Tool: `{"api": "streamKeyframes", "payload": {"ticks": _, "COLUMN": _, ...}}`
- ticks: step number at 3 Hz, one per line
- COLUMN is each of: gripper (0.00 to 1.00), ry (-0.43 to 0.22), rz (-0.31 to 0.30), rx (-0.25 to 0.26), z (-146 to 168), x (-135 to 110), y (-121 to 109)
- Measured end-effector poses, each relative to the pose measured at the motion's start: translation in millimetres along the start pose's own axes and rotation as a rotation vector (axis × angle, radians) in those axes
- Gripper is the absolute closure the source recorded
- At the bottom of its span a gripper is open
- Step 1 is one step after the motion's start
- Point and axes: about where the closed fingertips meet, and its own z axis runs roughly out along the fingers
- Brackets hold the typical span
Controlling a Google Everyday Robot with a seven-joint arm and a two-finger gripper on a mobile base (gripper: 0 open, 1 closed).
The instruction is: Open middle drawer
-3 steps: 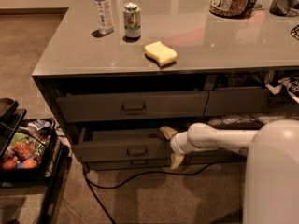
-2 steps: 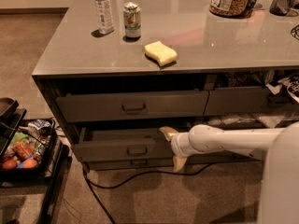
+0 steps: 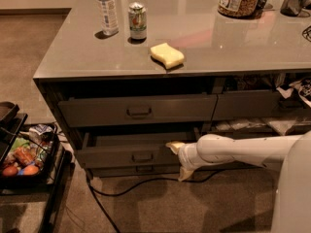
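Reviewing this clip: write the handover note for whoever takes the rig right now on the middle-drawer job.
State of the hand: open, at the right end of the front of the middle drawer. One finger is above its top edge and one below. I cannot tell whether either presses on it.
Job's things: the middle drawer is partly pulled out, its front standing forward of the top drawer. The hand is not on its handle.
Done: the drawer is part-way open.
Left: probably draw it further out, then take the hand away.
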Motion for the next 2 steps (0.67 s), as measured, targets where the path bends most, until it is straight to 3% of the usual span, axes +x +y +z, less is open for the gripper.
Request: {"api": "streamKeyframes", "payload": {"ticks": 2, "gripper": 0.65, "ry": 0.0, "rz": 0.0, "rx": 0.0, "z": 0.0, "x": 0.0, "y": 0.0}}
